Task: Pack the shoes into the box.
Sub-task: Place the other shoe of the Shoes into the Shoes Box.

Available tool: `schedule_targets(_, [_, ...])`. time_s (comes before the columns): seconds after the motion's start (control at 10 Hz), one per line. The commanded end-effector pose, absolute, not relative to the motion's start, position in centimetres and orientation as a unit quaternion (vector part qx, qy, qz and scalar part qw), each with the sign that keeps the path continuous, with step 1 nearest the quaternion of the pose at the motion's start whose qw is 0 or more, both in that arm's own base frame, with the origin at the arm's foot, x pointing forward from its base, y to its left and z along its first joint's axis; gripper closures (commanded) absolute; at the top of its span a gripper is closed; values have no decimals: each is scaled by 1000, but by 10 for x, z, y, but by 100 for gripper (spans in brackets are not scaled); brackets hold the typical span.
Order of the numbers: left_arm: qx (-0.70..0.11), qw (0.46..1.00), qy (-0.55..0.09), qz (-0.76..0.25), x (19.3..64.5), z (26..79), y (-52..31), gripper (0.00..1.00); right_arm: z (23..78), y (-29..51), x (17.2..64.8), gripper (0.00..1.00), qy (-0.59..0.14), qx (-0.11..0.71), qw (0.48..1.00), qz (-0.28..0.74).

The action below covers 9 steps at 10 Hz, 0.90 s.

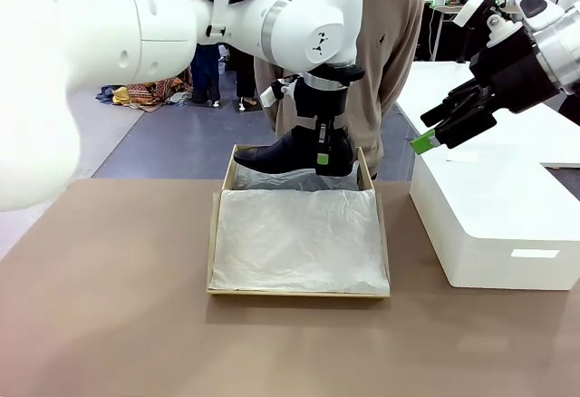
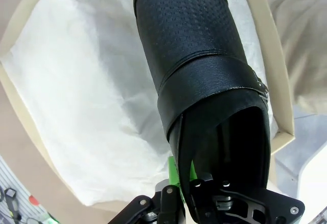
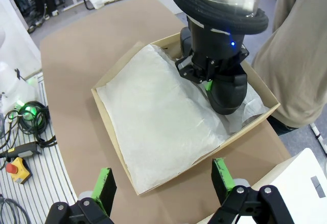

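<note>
One glossy black shoe (image 1: 276, 155) hangs just above the far end of the brown cardboard box (image 1: 215, 234), its toe pointing to picture left. My left gripper (image 1: 324, 148) is shut on the shoe's heel rim from above. In the left wrist view the shoe (image 2: 194, 55) runs away from the gripper (image 2: 186, 185) over white tissue paper (image 2: 82, 91). My right gripper (image 1: 435, 132) hovers open and holds nothing, up at the right over the white box. In its wrist view the right gripper (image 3: 163, 183) looks down on the box (image 3: 110, 132) and the shoe (image 3: 227, 93).
A big smooth white box (image 1: 489, 220) stands right of the cardboard box. A person in a beige sweater (image 1: 394, 53) stands at the far edge behind the box. Brown tabletop (image 1: 109, 306) lies open at left and front. Cables and a red stop button (image 3: 13, 166) lie off the table.
</note>
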<state>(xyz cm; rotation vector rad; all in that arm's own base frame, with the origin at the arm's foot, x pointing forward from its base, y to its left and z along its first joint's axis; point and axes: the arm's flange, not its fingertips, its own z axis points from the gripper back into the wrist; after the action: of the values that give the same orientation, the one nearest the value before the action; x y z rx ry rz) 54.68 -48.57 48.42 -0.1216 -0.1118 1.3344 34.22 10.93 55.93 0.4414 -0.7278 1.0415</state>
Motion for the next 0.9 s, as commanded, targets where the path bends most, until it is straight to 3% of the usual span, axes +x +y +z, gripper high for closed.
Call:
schedule_targets(0.0, [-59,760,-60,644,549,493,-497,100,558,108,345,0,-346,216,771,490])
schedule_targets(0.3, [-45,770,-29,636,552,485,-501,100,558,108,345,0,-346,216,771,490])
schedule_targets(0.8, [-24,763,-31,645,554,466,-496,100,558,108,345,0,-346,216,771,490])
